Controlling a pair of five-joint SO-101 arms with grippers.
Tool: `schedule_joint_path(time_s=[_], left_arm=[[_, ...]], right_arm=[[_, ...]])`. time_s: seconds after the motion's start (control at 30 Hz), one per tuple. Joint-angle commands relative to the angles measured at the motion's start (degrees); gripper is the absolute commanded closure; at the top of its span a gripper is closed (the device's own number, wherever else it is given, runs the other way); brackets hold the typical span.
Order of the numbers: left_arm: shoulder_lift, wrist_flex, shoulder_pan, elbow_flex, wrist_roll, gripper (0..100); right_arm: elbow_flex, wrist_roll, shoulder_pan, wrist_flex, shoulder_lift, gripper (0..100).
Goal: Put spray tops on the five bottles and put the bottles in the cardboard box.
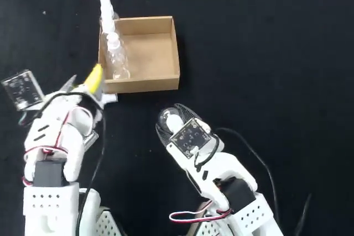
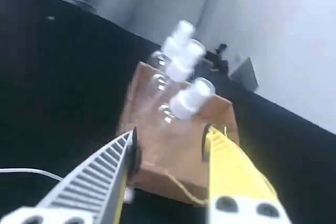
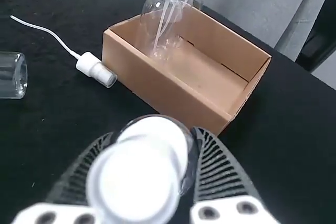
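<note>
The cardboard box (image 1: pixel 149 53) sits open on the black table at the back left. Clear bottles with white spray tops (image 1: pixel 115 53) stand along its left wall, and the left wrist view shows them as bottles (image 2: pixel 181 72) too. My left gripper (image 1: pixel 82 81) is just in front of the box's near-left corner, open, with nothing between its grey and yellow fingers (image 2: pixel 236 177). My right gripper (image 3: pixel 152 137) is shut on a clear bottle (image 3: pixel 139 166) with a white top, in front of the box (image 3: pixel 194 77); the high view shows this bottle (image 1: pixel 169 119).
A loose spray top (image 3: pixel 96 72) with its long thin tube lies on the table before the box's near-left corner. An uncapped clear bottle (image 3: pixel 10 74) lies on its side to the left of it. The black table stretches bare to the right of the box.
</note>
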Motion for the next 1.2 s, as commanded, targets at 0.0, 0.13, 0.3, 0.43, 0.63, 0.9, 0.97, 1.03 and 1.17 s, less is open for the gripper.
schedule_joint_path(time_s=[0.0,0.13,0.3,0.43,0.63,0.9,0.97,1.03,1.17], left_arm=[[-0.79,0.18,-7.08,-3.03,-2.55,80],[-0.79,2.46,-12.0,-2.42,-7.82,80],[-0.79,6.51,-16.48,-2.24,-12.75,80],[-0.79,6.59,-18.51,-0.75,-14.68,80],[-0.79,6.95,-20.35,3.74,-16.09,80],[-0.79,6.95,-23.34,7.78,-16.09,90],[-0.79,6.68,-23.43,8.66,-16.18,94],[-0.79,6.68,-23.43,9.54,-16.18,96],[-0.79,6.95,-23.43,10.86,-16.18,97]], right_arm=[[-4.35,0.0,-0.26,0.26,-1.36,98.7],[-4.35,0.0,-0.26,0.26,-1.27,98.7],[-4.35,0.0,-0.26,0.26,-1.19,98.7],[-4.35,0.0,-0.26,0.26,-1.1,98.7],[-4.35,0.0,-0.26,0.26,-1.01,98.7],[-4.35,0.09,-0.26,0.26,-1.01,98.7],[-4.35,0.09,-0.26,0.26,-1.01,98.7],[-4.35,0.09,-0.26,0.35,-1.01,98.7],[-4.35,0.09,-0.26,0.35,-1.01,98.7]])
